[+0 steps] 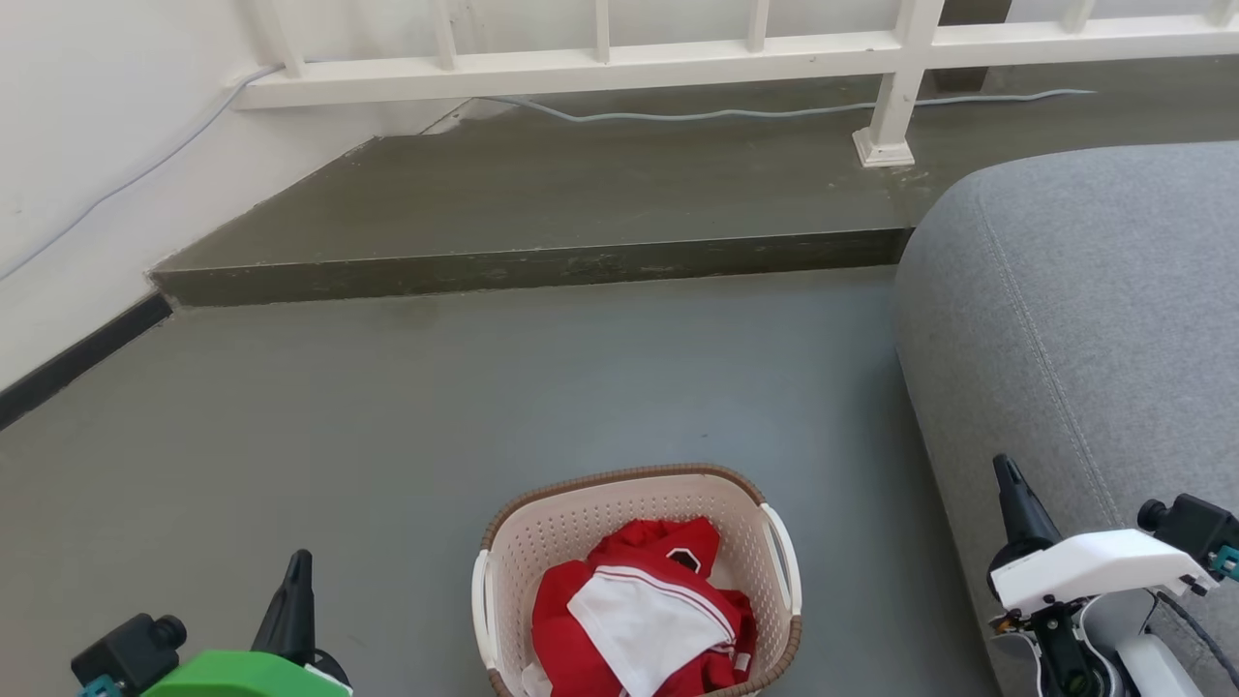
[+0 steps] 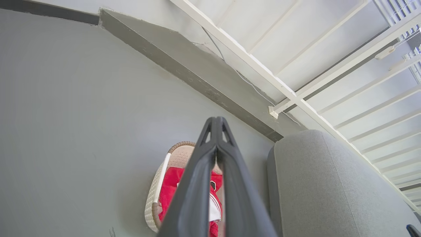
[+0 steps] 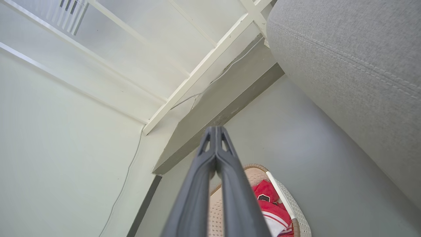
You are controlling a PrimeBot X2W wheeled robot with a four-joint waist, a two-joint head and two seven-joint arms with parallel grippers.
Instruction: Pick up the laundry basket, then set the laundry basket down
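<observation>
The laundry basket (image 1: pixel 634 503) is cream plastic with perforated walls, a brown woven-look rim and white side handles. It stands on the grey floor at the bottom centre of the head view, with red-and-white clothing (image 1: pixel 639 610) inside. My left gripper (image 1: pixel 295 571) is low at the left, well apart from the basket, its tips together and nothing held. My right gripper (image 1: pixel 1007 484) is at the lower right beside the sofa, also shut and holding nothing. The left wrist view has the basket (image 2: pixel 158 184) behind the shut left gripper (image 2: pixel 216 121). The right wrist view has the basket (image 3: pixel 289 207) past the shut right gripper (image 3: pixel 215 131).
A grey sofa (image 1: pixel 1094 329) fills the right side, close to the basket. Ahead a raised dark step (image 1: pixel 542 266) crosses the floor, with a white railing (image 1: pixel 678 58) and a cable (image 1: pixel 755 114) on it. A white wall (image 1: pixel 87 174) bounds the left.
</observation>
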